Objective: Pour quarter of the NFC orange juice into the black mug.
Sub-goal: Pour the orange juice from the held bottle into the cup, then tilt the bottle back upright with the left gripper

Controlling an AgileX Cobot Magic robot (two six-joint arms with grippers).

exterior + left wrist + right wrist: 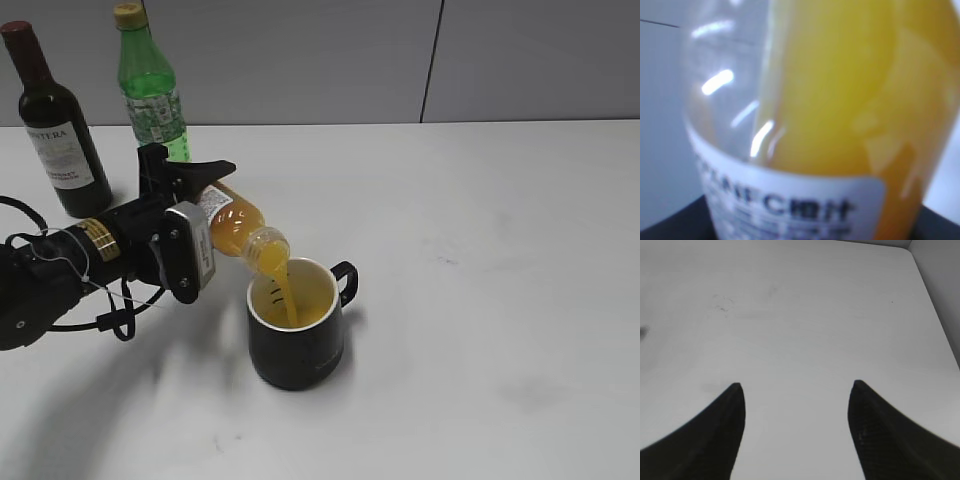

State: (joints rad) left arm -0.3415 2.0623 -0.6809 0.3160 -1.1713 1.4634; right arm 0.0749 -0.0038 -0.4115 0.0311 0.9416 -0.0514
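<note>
Wine bottle (55,120), green bottle (150,85) behind left gripper (195,215) clamping NFC orange juice (238,225); right gripper (796,390) apart.

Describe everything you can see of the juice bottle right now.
The juice bottle is small, clear plastic, with a white label printed in black and no cap on its wide neck. The left claw grips it around the labelled body. It is tipped past level, mouth down and to the right, just above the mug rim without touching it. A thin orange stream runs from the mouth into the mug. In the left wrist view juice fills one side of the body, and the rest is clear.
</note>
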